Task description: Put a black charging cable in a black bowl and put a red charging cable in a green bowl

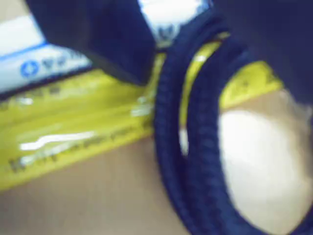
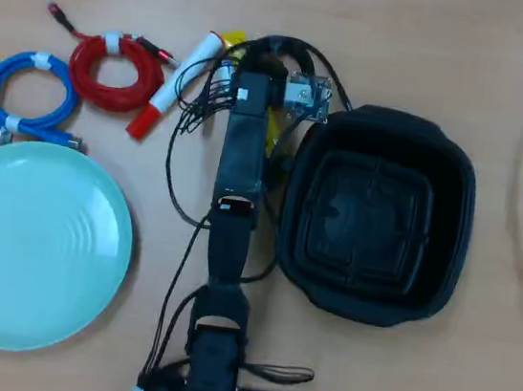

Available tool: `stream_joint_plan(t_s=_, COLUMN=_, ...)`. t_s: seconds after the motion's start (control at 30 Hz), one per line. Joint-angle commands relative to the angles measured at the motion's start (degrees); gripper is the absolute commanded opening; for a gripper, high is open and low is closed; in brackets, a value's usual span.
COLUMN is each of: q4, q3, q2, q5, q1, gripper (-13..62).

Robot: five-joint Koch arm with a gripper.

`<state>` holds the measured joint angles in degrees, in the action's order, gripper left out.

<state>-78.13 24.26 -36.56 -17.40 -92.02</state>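
A: Where is the black charging cable (image 1: 195, 147) seen?
B: In the wrist view, blurred and close, as dark ribbed loops curving over the tan tabletop (image 2: 407, 41). In the overhead view it cannot be made out with certainty.
A: And the black bowl (image 2: 456, 183)?
B: It is seen in the overhead view on the right, upright, a deep rounded-square tub with a ridged square base. Nothing is seen inside it.
A: The red charging cable (image 2: 116, 73)?
B: It is coiled round, tied with a white band, at upper left, its red-tipped plugs stretched to either side.
A: The green bowl (image 2: 32, 252)?
B: A shallow mint dish is seen at lower left, nothing lying in it, well apart from the black bowl.
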Motion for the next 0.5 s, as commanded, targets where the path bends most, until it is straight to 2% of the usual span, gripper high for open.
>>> stream_joint_plan(t_s=0.0, q4=2.6, q3=-2.8, q2=-0.1, q5=-1.1, q1=-0.8, gripper=33.9)
stream_joint_plan(t_s=0.03, q4=2.6, q3=-2.8, q2=0.0, q5=-1.0, q1=-0.8, gripper=30.2)
stream_joint_plan(t_s=0.1, q4=2.4, q3=-2.8, q2=0.0, q5=-0.8, q1=-0.9, gripper=18.1)
stream_joint_plan(t_s=0.2, q4=2.1, q3=-2.8, q2=-0.2, q5=-0.7, q1=-1.1, gripper=-9.1)
stream_joint_plan(t_s=0.23, q4=2.2, q3=-2.8, q2=-0.1, q5=-0.6, q1=-1.1, gripper=-10.0)
stream_joint_plan(t_s=0.27, q4=2.1, q3=-2.9, q2=-0.1, q5=-0.6, q1=-1.1, gripper=-6.2)
stream_joint_plan(t_s=0.3, q4=2.1, q3=-2.9, q2=-0.2, q5=-0.5, q1=-1.1, gripper=-5.3)
stream_joint_plan(t_s=0.47, q4=1.8, q3=-2.7, q2=-0.4, q5=-0.6, q1=-1.1, gripper=-7.0)
